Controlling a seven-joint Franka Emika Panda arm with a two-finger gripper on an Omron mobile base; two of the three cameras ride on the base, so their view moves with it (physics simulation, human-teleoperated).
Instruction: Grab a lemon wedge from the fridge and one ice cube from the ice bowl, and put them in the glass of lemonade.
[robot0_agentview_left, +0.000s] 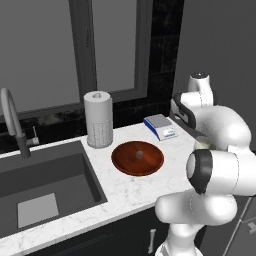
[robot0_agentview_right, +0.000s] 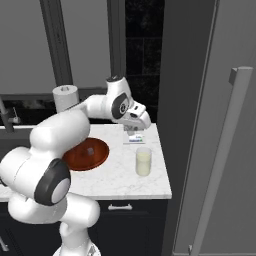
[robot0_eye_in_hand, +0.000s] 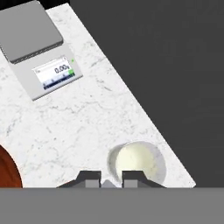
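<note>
Glass of lemonade (robot0_agentview_right: 143, 161) upright on the marble worktop (robot0_agentview_right: 117, 175), near its right edge beside the fridge (robot0_agentview_right: 210, 125); seen from above just beyond and right of the jaws (robot0_eye_in_hand: 107, 178). Jaws narrowly parted, gripping nothing. Ice cube (robot0_agentview_left: 139, 154) in the ice bowl (robot0_agentview_left: 137, 158), left of the glass. Digital scale (robot0_eye_in_hand: 37, 48) behind.

Dim, flat rendered light; soft shadows, no glare/blur.

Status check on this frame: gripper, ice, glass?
Gripper over counter beside glass of lemonade, jaws narrowly parted. Ice cube sits in ice bowl. Fridge shut.
</note>
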